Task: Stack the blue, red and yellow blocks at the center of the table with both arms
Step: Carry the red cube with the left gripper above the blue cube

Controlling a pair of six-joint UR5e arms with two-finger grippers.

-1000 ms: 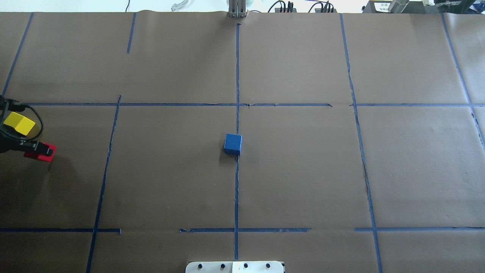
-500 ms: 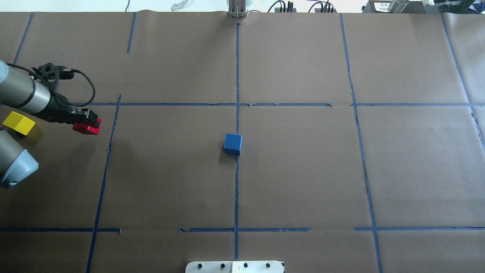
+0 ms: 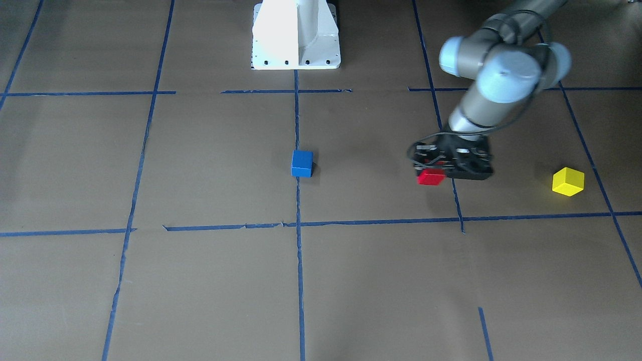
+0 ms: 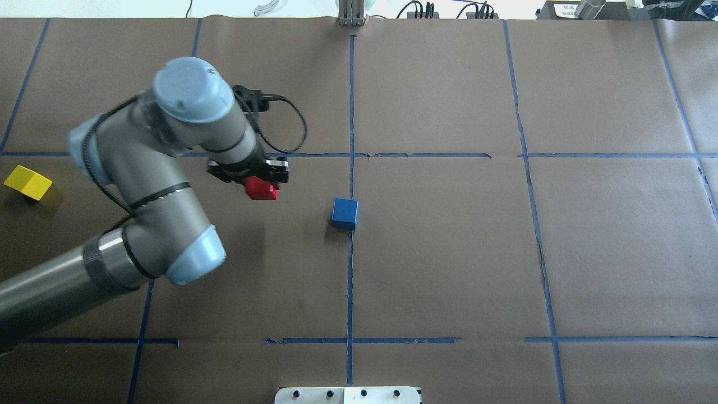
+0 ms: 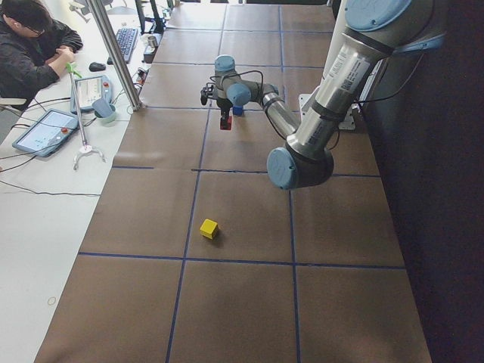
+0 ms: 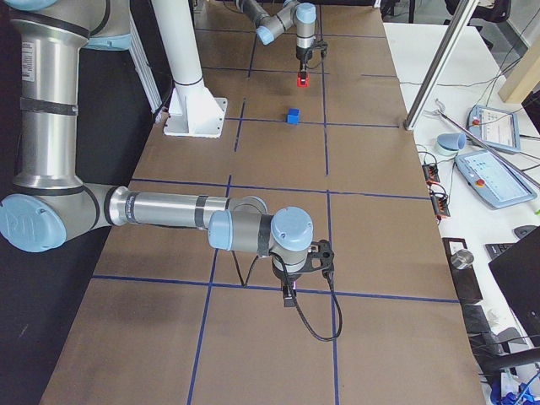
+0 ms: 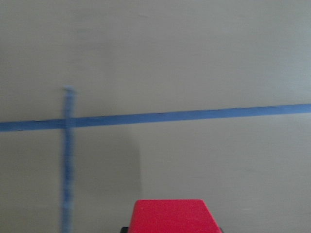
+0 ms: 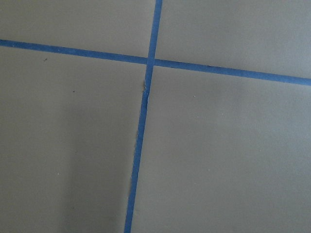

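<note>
Moved: left gripper [image 4: 261, 182] has carried red block [image 4: 261, 189] from far left to near blue block [image 4: 344, 213] at centre, jaws clamped on it. Step: transport. Next: align above blue, lower. State of right gripper [image 6: 289, 297]: empty; open or closed, cannot tell.

Left arm [image 4: 168, 185] swung in from 9 o'clock edge of overhead view toward table centre; a second ago only wrist showed there, now elbow and forearm cover much of that side; left gripper [image 4: 259, 184] brought red block [image 4: 261, 189] along; red block was just beside yellow block [image 4: 27, 182] at its 5 o'clock, half a second ago at its 3 o'clock, now well apart from it and near blue block [image 4: 344, 213], at its 10 o'clock; cable [image 4: 291, 126] no longer loops across yellow block.
</note>
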